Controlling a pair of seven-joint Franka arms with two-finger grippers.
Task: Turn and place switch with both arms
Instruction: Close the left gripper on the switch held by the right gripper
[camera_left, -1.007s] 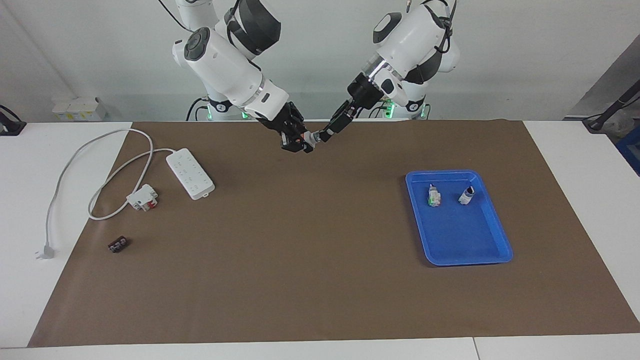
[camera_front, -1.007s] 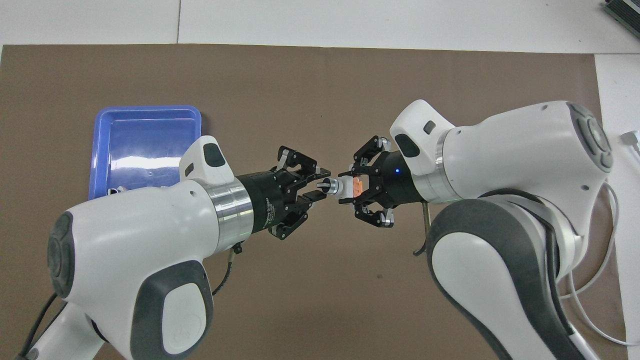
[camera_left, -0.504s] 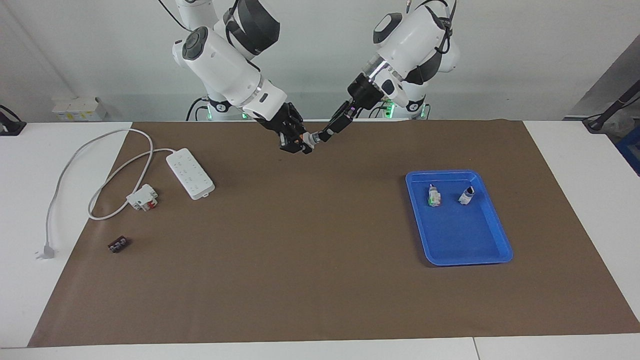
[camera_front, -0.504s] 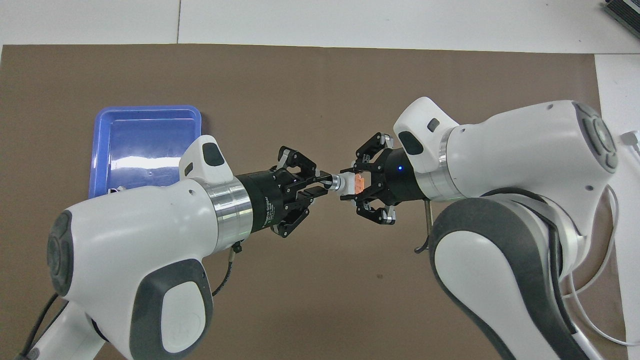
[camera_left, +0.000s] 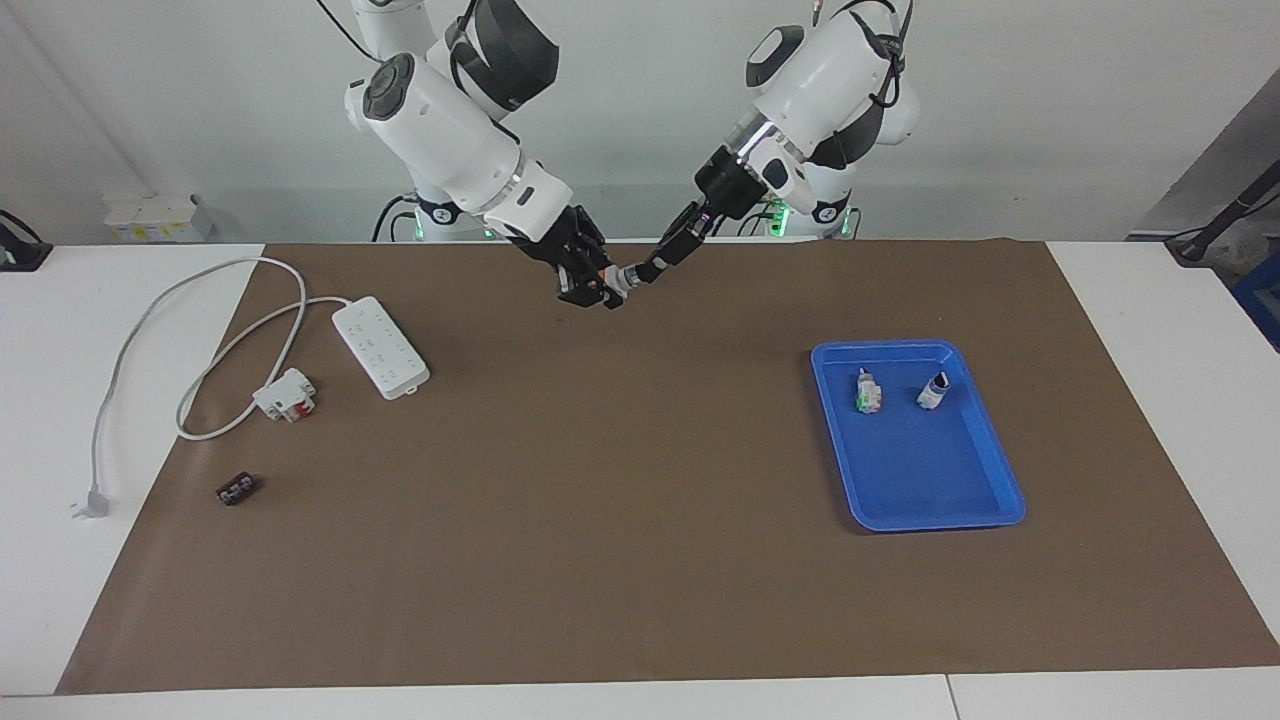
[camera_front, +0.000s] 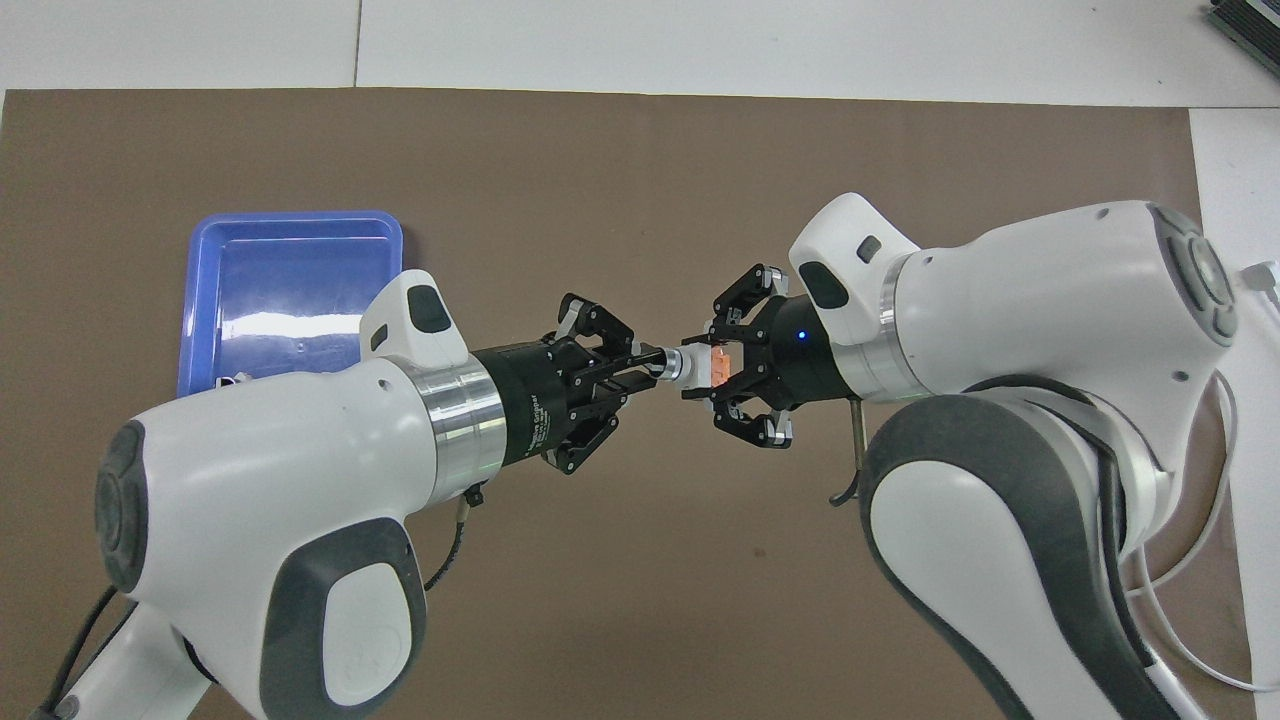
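blue tray (camera_left: 985, 455); power strip (camera_left: 380, 346); breaker block (camera_left: 285, 394) beside its cable

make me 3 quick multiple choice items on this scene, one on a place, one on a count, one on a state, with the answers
1. Where is the switch?
A. in the blue tray
B. in the air between the two grippers
C. lying on the power strip

2. How many small parts lie in the blue tray?
A. two
B. none
C. five

3. What is the left gripper doing?
A. hanging wide open over the tray
B. resting flat on the mat
C. closed on the switch's knob end

Answers:
1 B: the right gripper holds the switch by its orange end above the brown mat, with the left gripper at the knob end.
2 A: the facing view shows two parts side by side in the tray, at the end nearer to the robots.
3 C: in the overhead view its fingertips pinch the knob.
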